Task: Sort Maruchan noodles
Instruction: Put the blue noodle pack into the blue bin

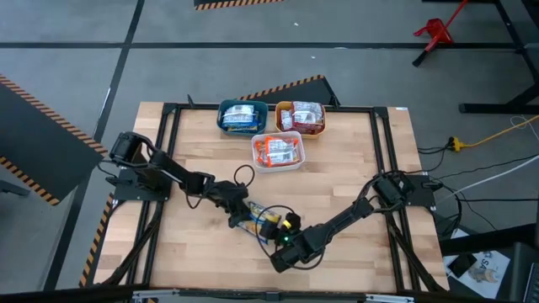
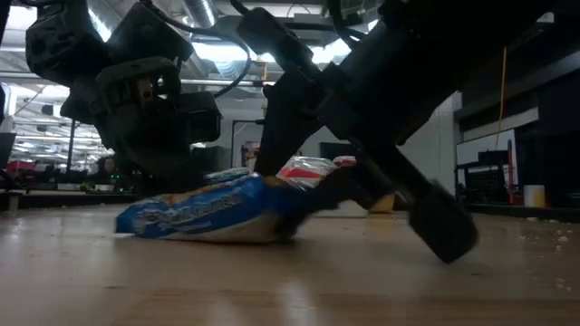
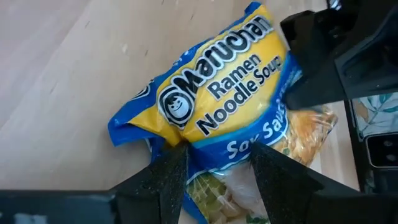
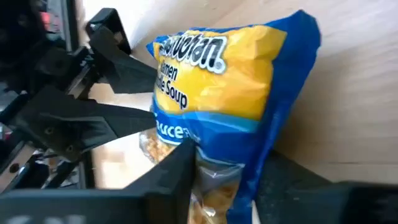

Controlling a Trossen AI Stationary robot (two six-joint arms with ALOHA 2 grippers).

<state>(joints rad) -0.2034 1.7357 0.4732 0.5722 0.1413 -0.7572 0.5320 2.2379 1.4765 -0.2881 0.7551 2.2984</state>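
Maruchan noodles, one blue-yellow packet (image 3: 214, 93), lie near the table's (image 1: 354, 168) middle, pinched at opposite ends by the left gripper (image 3: 214, 165) and right gripper (image 4: 227, 168). Pickup appears underway. Next, one claw should release so the other can carry it to the far blue bin (image 1: 242, 117), beside the orange bin (image 1: 301, 117) and white bin (image 1: 278, 151).

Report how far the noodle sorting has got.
Done: the teal bin, orange bin and white bin each hold ramen packets. In hand: the last blue-yellow plastic Maruchan packet lies on the wooden table, pinched by the left gripper and the right gripper. Left: binning it.
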